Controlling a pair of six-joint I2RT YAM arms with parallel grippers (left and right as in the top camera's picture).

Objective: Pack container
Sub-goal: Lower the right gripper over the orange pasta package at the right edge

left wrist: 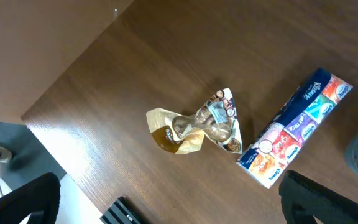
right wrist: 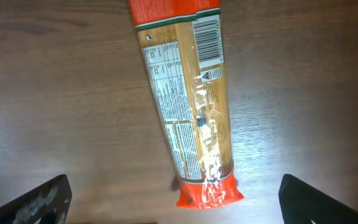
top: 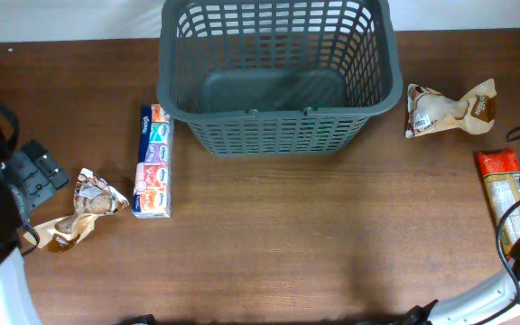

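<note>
Status: container (top: 278, 135) upper centre; fingers spread on both arms.
Overhead: container is sitting on the table (top: 287, 244). Left wrist: left gripper (left wrist: 166, 186) is gaping, snack bag (left wrist: 197, 127) and tissue pack (left wrist: 297, 127) mid-frame. Right wrist: right gripper (right wrist: 173, 186) is gaping over a pasta packet (right wrist: 188, 99).

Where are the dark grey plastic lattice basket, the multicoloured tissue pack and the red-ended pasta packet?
dark grey plastic lattice basket (top: 233, 115): overhead view, front rim.
multicoloured tissue pack (left wrist: 294, 127): left wrist view, printed top face.
red-ended pasta packet (right wrist: 188, 106): right wrist view, middle label.
</note>
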